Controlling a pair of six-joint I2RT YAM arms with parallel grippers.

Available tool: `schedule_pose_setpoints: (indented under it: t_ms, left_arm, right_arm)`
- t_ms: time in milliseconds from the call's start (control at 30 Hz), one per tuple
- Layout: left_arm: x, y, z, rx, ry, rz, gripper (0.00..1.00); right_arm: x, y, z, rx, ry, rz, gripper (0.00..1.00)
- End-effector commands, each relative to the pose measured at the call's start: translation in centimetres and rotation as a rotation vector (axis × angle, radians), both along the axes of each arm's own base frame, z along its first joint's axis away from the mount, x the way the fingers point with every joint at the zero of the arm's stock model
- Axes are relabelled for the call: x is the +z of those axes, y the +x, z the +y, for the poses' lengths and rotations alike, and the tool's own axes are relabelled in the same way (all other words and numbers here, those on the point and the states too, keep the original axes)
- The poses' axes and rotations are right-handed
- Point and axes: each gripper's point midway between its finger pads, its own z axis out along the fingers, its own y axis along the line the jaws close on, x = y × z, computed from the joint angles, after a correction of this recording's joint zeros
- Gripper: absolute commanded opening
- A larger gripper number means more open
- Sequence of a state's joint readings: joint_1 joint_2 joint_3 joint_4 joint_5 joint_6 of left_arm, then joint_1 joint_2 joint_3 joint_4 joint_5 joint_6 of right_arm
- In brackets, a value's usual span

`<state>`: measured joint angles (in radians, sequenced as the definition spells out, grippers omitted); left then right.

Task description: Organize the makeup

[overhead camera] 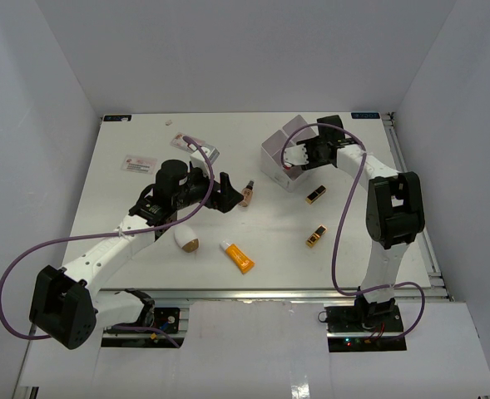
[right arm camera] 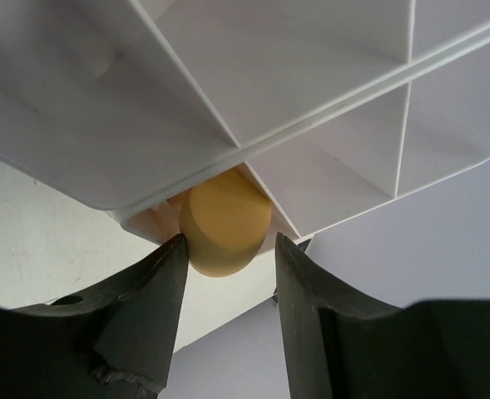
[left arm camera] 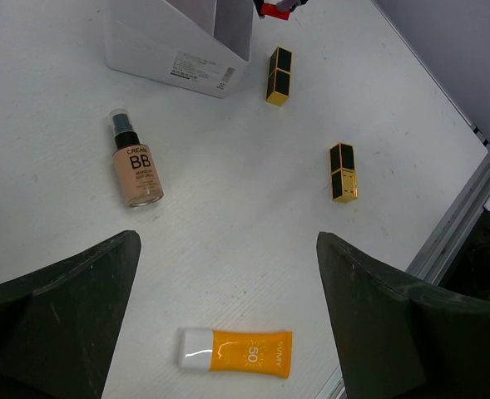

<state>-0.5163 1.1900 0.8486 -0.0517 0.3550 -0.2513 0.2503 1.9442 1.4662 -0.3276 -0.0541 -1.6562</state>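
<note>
Overhead view of a white table with two robot arms. The left gripper (overhead camera: 232, 193) sits near the table's middle, its fingers spread wide with nothing between them. The beige bottle (overhead camera: 248, 194) lies flat on the table just beside its fingertips, at 3 o'clock from them, and is not touching them. The bottle's long axis runs from 7 to 1 o'clock, with the dark cap at the 1 o'clock end.

In the left wrist view the bottle is ahead of the open jaws at about 11 o'clock, off centre. It points roughly along the reach, so the fingers would likely close across its narrow width after a small shift sideways. The left arm is clearly the nearer one to it.

The white sponge (overhead camera: 186, 240) rests at 7 o'clock from the left gripper and the orange tube (overhead camera: 238, 256) at 6 o'clock. Two lipstick tubes (overhead camera: 315, 194) (overhead camera: 315, 236) lie towards 3 and 4 o'clock, nearer the right arm.

The right gripper (right arm camera: 228, 258) is at the white box (overhead camera: 274, 150), at 1 o'clock on the table. Its fingers bracket the tan sponge (right arm camera: 224, 216) at the mouth of a corner compartment. I cannot tell whether they are pinching it.
</note>
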Motion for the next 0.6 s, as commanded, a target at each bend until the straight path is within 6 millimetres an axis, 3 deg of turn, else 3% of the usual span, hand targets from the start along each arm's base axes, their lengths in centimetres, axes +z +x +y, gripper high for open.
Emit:
schedule_pose_setpoints:
  t_ms: [0, 567]
  left_arm:
    - [1.8, 0.3, -0.1, -0.001, -0.015, -0.05, 0.98]
    - [1.9, 0.3, -0.1, -0.001, -0.016, -0.052, 0.98]
  right_arm:
    - [3.3, 0.9, 0.2, -0.016, 0.082, -0.05, 0.54]
    - [7.2, -0.6, -0.1, -0.07, 0.295, -0.043, 0.55]
